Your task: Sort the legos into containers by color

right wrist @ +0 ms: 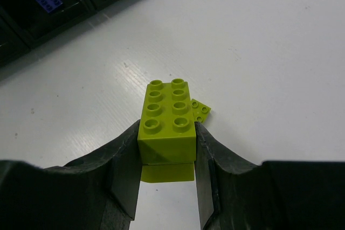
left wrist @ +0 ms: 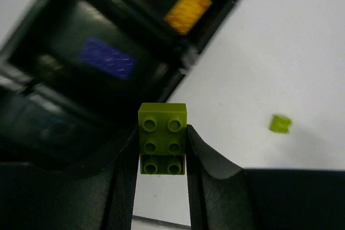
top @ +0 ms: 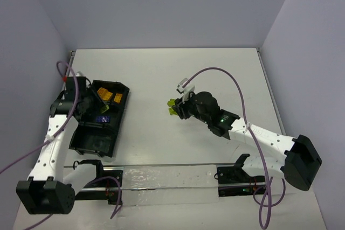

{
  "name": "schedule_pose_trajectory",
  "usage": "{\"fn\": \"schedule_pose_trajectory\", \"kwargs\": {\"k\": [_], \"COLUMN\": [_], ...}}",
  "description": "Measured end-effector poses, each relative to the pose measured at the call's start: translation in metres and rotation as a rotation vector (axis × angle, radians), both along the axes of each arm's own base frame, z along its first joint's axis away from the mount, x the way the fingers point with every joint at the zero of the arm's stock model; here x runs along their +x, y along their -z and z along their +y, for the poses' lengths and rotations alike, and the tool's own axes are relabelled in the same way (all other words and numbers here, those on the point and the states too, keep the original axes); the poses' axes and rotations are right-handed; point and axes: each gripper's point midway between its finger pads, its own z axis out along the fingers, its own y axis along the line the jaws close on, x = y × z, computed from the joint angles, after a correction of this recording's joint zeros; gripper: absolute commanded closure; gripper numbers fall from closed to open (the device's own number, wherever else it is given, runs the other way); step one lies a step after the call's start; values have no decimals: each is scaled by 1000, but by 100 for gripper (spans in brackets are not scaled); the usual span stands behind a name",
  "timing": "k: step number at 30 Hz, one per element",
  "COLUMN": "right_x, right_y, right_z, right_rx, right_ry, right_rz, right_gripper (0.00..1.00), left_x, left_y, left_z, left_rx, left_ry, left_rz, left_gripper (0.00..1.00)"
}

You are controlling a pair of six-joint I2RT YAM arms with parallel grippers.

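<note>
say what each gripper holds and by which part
The left gripper pinches a small lime-green brick by its long sides; right gripper pinches a larger lime-green brick by its long sides, near one end.

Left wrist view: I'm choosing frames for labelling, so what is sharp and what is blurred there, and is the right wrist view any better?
Left wrist view: the lime-green six-stud plastic brick is sharp, the long black plastic tray and its blue-purple brick behind are blurred. Right wrist view: the lime-green eight-stud plastic brick is crisp, the tray only slightly soft.
</note>
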Motion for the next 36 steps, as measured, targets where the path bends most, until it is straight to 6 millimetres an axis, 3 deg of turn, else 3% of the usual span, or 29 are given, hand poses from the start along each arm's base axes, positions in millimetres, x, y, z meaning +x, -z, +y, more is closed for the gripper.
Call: {"fn": "schedule_pose_trajectory", "kwargs": {"k": [3,8,13,18,24,25,28,30,32,36], "right_x": [-2,-3,-6,-8,-9,-10,-10,-11,-11,-11], "right_y": [-6,-15,-15,-24,-22,-21,-19,-18,-18,-18], "right_z": [-4,-6,-9,-12,-12,-13,-13,-13,-12,-13], "right_rx": [7,23,20,40,39,37,41,45,48,55], "right_ry": [6,9,9,10,10,10,12,14,14,19], "right_rz": [-10,-25,-21,-36,-34,-32,-23,-17,-13,-2], "right_gripper": [100,100,100,100,100,100,100,99,97,99], "left_x": [-18,-27,-51,-72,-87,-90,-97,-97,-97,-96], "left_y": [-1,7,19,32,66,71,80,81,81,81], "left_z": [26,44,63,71,67,66,65,64,63,63], "left_rx": [65,113,146,144,128,126,119,110,103,104], "left_ry": [-130,-250,-433,-572,-662,-674,-705,-722,-728,-711], "left_rz": [4,47,137,207,341,361,398,400,398,400], "left_gripper": [100,100,100,100,97,93,35,10,5,5]}}
